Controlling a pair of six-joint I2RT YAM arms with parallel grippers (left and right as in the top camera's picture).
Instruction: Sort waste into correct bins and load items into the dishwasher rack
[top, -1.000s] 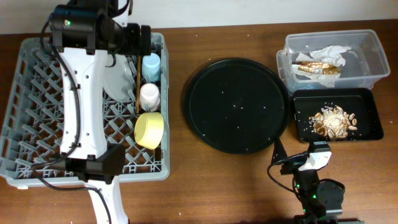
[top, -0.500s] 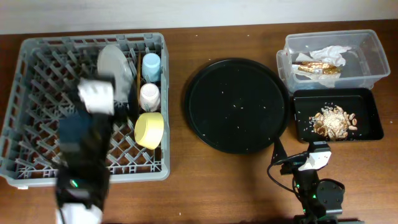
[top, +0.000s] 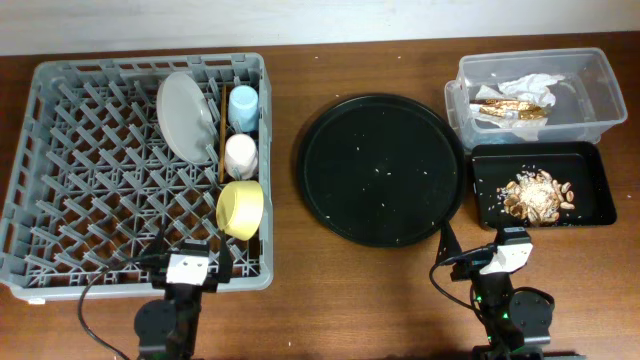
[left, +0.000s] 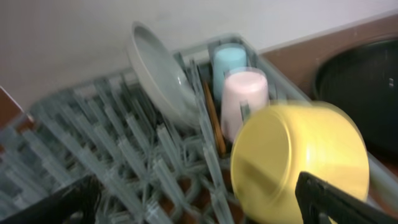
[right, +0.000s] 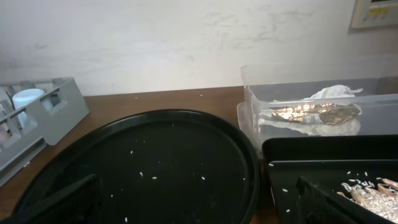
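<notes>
The grey dishwasher rack (top: 140, 64) at the left holds the white plate (top: 185, 115) on edge, the chopsticks (top: 220, 140), the blue cup (top: 243, 105), the pink cup (top: 240, 155) and the yellow bowl (top: 240, 208). The clear tub (top: 600, 90) holds a napkin (top: 530, 85) and a gold wrapper (top: 515, 105). The black tray (top: 495, 165) holds food scraps (top: 540, 195). My left gripper (top: 190, 264) is open and empty at the rack's front edge; its wrist view (left: 199, 211) faces the bowl (left: 292, 162). My right gripper (top: 505, 250), also in its wrist view (right: 199, 208), is open and empty.
A large round black tray (top: 380, 170) with a few rice grains lies between the rack and the bins. In the right wrist view it (right: 155, 168) fills the foreground, with the tub (right: 311, 118) and black tray (right: 329, 162) to the right.
My left arm has pulled back from over the rack's far side to its front edge. The plate is now uncovered in the rack. The right arm has not moved.
</notes>
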